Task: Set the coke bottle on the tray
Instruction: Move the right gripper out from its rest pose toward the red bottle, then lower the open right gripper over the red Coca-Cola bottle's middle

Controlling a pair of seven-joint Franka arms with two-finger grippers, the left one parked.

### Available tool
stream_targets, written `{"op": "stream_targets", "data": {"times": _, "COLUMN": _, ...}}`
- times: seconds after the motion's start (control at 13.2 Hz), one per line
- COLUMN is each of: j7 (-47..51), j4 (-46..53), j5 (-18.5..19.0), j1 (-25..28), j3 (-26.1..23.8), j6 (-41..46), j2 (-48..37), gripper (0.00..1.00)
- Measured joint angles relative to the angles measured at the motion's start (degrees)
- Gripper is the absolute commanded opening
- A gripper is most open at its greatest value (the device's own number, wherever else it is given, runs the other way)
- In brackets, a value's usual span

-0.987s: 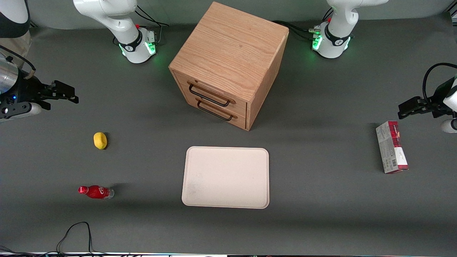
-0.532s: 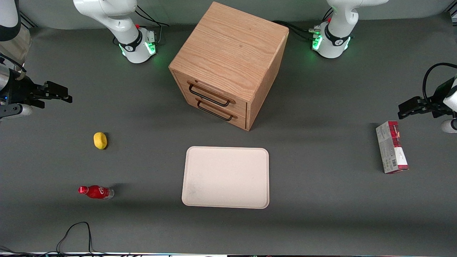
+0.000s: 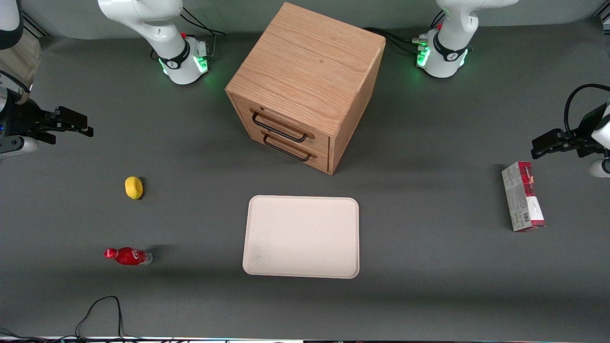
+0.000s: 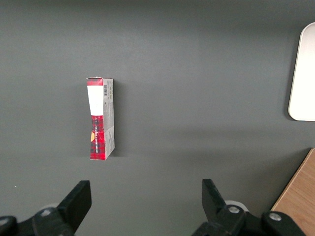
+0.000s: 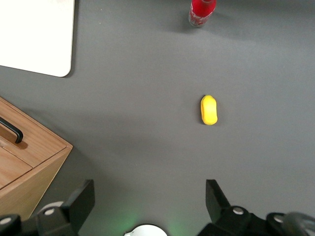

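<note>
The coke bottle point(image 3: 127, 256) stands upright on the grey table, toward the working arm's end and nearer the front camera than a lemon. In the right wrist view only its clear base and red body point(image 5: 201, 11) show. The cream-white tray point(image 3: 301, 237) lies flat in front of the wooden cabinet, with nothing on it; one rounded corner of the tray point(image 5: 37, 37) shows in the right wrist view. My gripper point(image 3: 76, 125) hangs open and holding nothing above the table's working-arm end, farther from the front camera than the lemon and the bottle. In the right wrist view the gripper point(image 5: 150, 196) stands wide apart.
A yellow lemon point(image 3: 134, 187) lies between the gripper and the bottle. The wooden drawer cabinet point(image 3: 305, 85) stands mid-table with both drawers shut. A red-and-grey carton point(image 3: 522, 202) lies toward the parked arm's end. A black cable point(image 3: 97, 312) loops near the front edge.
My gripper has drawn back toward the working arm's end of the table and slightly farther from the front camera. Bottle, lemon and tray have not moved.
</note>
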State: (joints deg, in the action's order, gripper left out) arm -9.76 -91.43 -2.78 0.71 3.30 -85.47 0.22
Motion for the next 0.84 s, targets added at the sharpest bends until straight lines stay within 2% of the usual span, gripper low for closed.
{"op": "stream_targets", "data": {"times": 0.23, "j7": 0.0, "j4": 2.9, "j5": 0.1, "j1": -0.2, "j3": 0.4, "j6": 0.3, "j2": 0.9, "gripper": 1.00}}
{"op": "stream_targets", "data": {"times": 0.38, "j7": 0.0, "j4": 8.6, "j5": 0.3, "j1": -1.4, "j3": 0.9, "j6": 3.4, "j2": 4.7, "gripper": 1.00}}
{"op": "stream_targets", "data": {"times": 0.68, "j7": -4.2, "j4": 30.0, "j5": 0.4, "j1": -7.4, "j3": 1.0, "j6": 7.5, "j2": 22.4, "gripper": 1.00}}
{"op": "stream_targets", "data": {"times": 0.84, "j7": -6.1, "j4": 35.4, "j5": 0.4, "j1": -9.1, "j3": 0.9, "j6": 8.2, "j2": 27.5, "gripper": 1.00}}
